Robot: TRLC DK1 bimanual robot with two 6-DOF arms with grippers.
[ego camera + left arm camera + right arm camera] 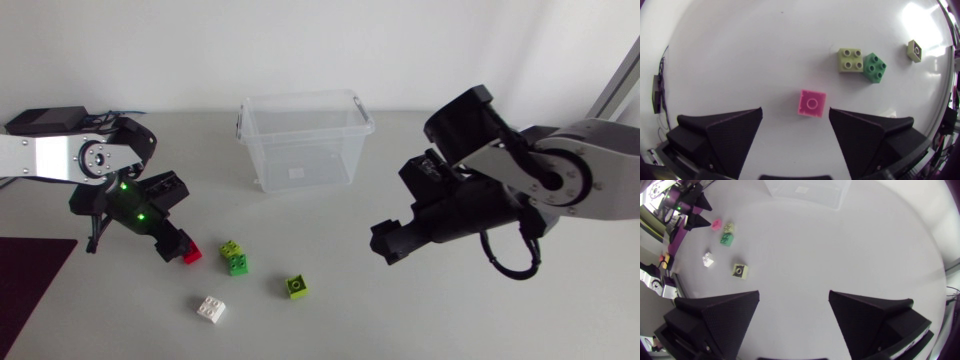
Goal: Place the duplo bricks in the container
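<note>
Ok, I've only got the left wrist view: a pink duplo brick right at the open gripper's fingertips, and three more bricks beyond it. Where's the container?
Observer: The clear container stands at the far side of the table, about mid-width, with nothing visible inside it.
Operator: Any bricks I'm missing?
Observer: One. A white brick lies on its own, nearer the front edge than all the others.
</note>
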